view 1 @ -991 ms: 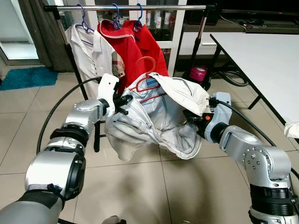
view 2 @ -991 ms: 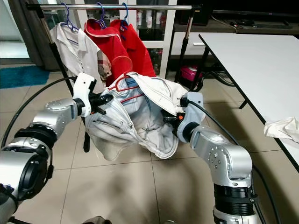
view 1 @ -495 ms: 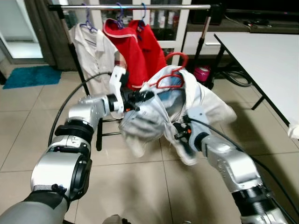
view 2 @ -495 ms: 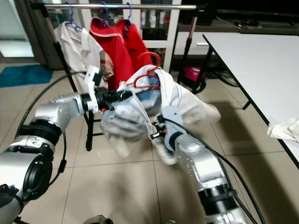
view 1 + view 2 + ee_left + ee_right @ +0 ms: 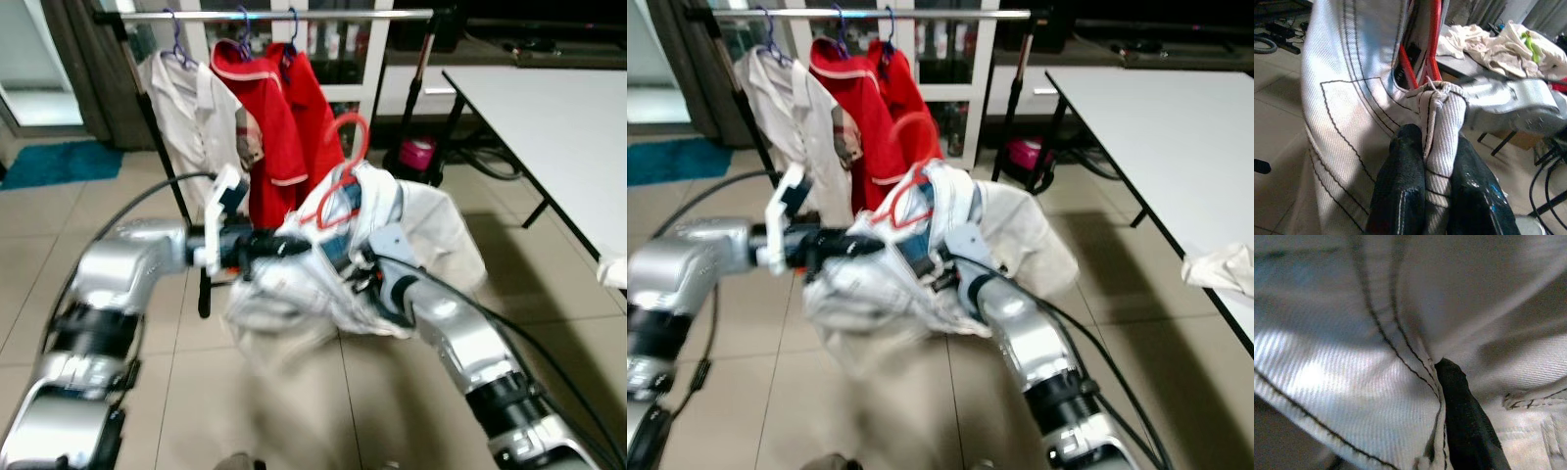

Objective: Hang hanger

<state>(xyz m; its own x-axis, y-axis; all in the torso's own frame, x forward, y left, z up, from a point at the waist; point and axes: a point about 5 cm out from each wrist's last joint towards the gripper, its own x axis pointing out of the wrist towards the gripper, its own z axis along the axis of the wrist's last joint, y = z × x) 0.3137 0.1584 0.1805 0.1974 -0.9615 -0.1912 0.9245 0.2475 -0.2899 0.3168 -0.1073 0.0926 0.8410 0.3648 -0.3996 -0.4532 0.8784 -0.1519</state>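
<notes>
Moving back from the rack [image 5: 265, 15], the left gripper has risen with the jacket [image 5: 294, 284] and hanger [image 5: 338, 176].

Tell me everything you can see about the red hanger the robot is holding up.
The red hanger looks like thin plastic, its hook pointing up, free of the rail above. Its lower part sits inside a white jacket with dark stitching that drapes from it. The left claw is shut on a fold of the jacket by the hanger's arms; the right claw is buried in the cloth.
</notes>
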